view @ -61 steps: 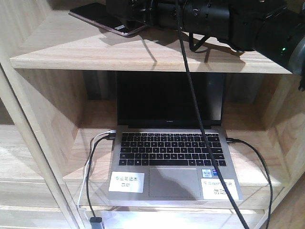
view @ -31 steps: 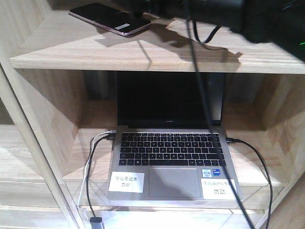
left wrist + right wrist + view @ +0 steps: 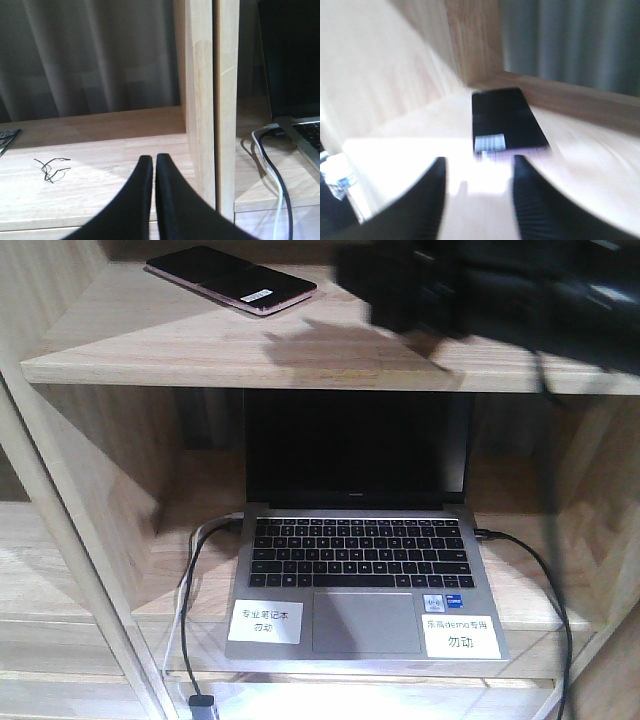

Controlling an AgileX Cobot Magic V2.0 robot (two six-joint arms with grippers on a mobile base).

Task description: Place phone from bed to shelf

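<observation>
Right wrist view: phone [image 3: 506, 120] lies flat on shelf [image 3: 300, 355], just ahead of right jaws [image 3: 477, 192], spread apart, empty. Left jaws [image 3: 153, 172] pressed together, empty. We judge phone stiff, glossy, slippery; take by long edges.

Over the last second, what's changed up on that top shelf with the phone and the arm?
The right gripper has let go of the phone and drawn back to the right, its jaws now open and clear of it. The phone, partly hidden under the arm a second ago, now lies fully in view on the shelf. The laptop below, its cables and the shut left gripper look unchanged.
</observation>
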